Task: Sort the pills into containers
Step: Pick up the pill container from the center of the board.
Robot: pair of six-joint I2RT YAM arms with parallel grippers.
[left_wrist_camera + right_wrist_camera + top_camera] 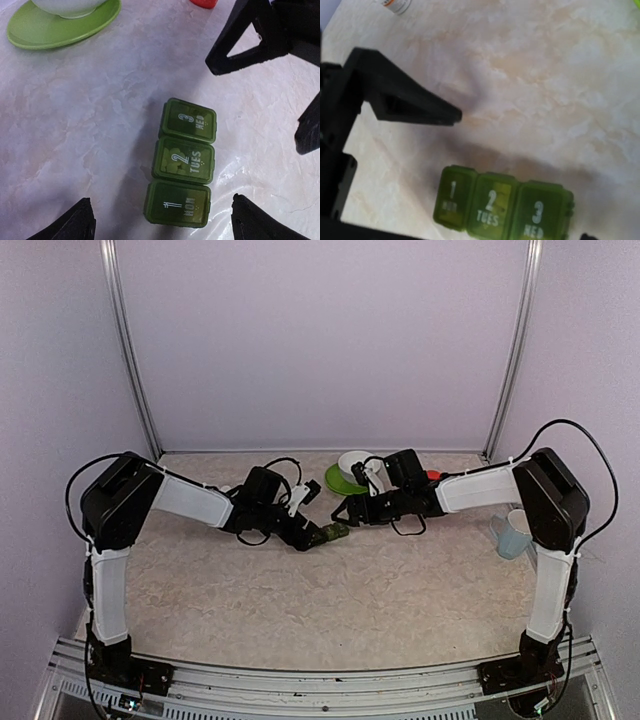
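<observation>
Containers (182,162): a dark green strip of three joined compartments marked 1 MON, 2 TUES and 3 WED. It lies flat on the counter (90,125) midway between the two arms, and all three lids look shut.
Left tool (161,210): its fingers are spread wide and hold nothing. In the left wrist view the MON end sits between the two tips, with bare counter on either side, so it appears not to touch.
TUES lid: paler shapes show through it. They may be pills, but I cannot tell.
Right tool (252,106): also spread and empty, near the WED end and off to its right, apart from the strip.
Plate (65,27) and bowl (67,5): a green plate carries a white bowl, behind the strip and well apart from it.
Red object (204,2): only an edge shows, at the far side.
Mug (512,533): pale blue, far right beside the right arm, away from the work.
Loose pills: none in view.
Step in hand: the strip is closed and both tools are off it. I judge that either the sorting is done or a lid is not yet raised — the views do not settle which.
Next move: if pills remain, one tool must steady the strip while the other catches a lid's lip. That is a small target, and the light strip would likely slide.
</observation>
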